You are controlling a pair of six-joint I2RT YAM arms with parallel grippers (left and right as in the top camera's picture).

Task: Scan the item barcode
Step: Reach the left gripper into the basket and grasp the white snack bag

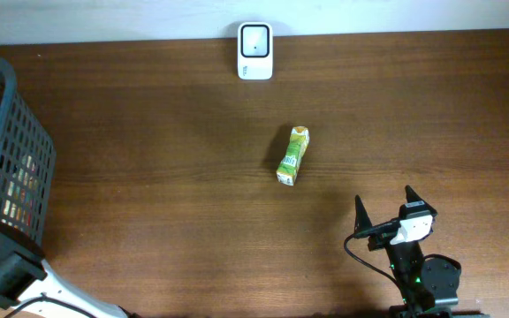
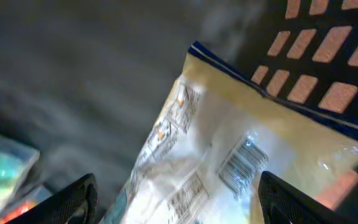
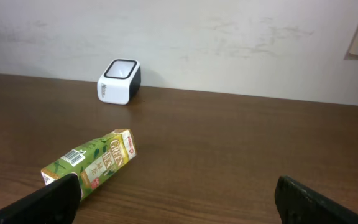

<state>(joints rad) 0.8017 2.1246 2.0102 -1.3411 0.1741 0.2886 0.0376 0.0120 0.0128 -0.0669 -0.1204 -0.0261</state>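
Your right gripper (image 1: 385, 205) stands fully spread with nothing in it, its black tapered fingers (image 3: 48, 199) clear of the wood.

The green tea carton (image 1: 293, 155), a slim printed box, lies on its side at its 10 o'clock. A barcode (image 3: 73, 157) shows on the near end.

The scanner (image 1: 255, 51), white and rounded with a dark window, sits at the table's (image 1: 148, 203) 12 o'clock edge.

Your left gripper (image 2: 176, 193) is wide apart inside the dark mesh basket (image 1: 16, 159) at 9 o'clock. It grips nothing and hangs over a glossy crinkled packet (image 2: 229, 155).
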